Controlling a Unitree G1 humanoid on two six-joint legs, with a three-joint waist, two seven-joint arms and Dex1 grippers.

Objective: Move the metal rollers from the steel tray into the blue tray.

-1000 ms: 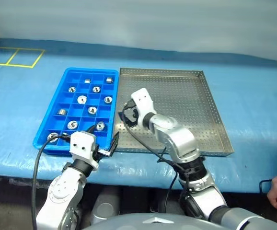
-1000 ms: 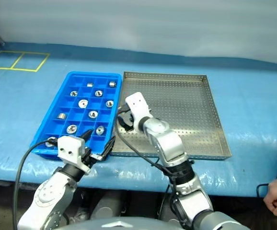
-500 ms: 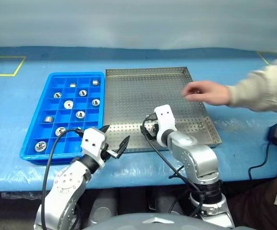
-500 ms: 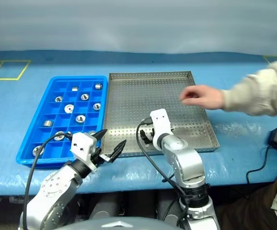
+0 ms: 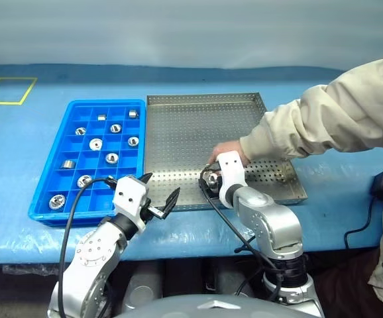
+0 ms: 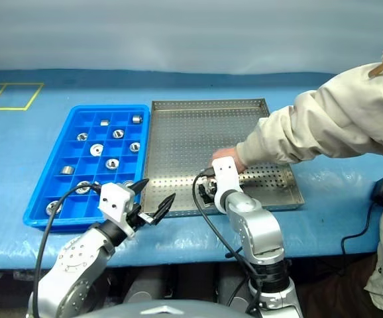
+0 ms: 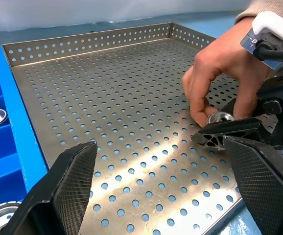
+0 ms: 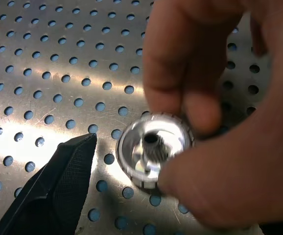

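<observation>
One metal roller (image 8: 151,149) stands on the steel tray (image 5: 178,132) at centre-low of the frame, held by a person's hand (image 5: 226,151); the other rollers sit in the blue tray (image 5: 44,195) at left. Both grippers, left (image 5: 160,196) and right (image 5: 209,183), keep their fingers open, gripping nothing. I judge one roller remains.

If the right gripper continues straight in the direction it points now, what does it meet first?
Most likely the metal roller that the person's hand is holding on the steel tray. It lies directly ahead of the open right gripper, with the person's fingers around it, so contact with them looks about equally likely.
</observation>
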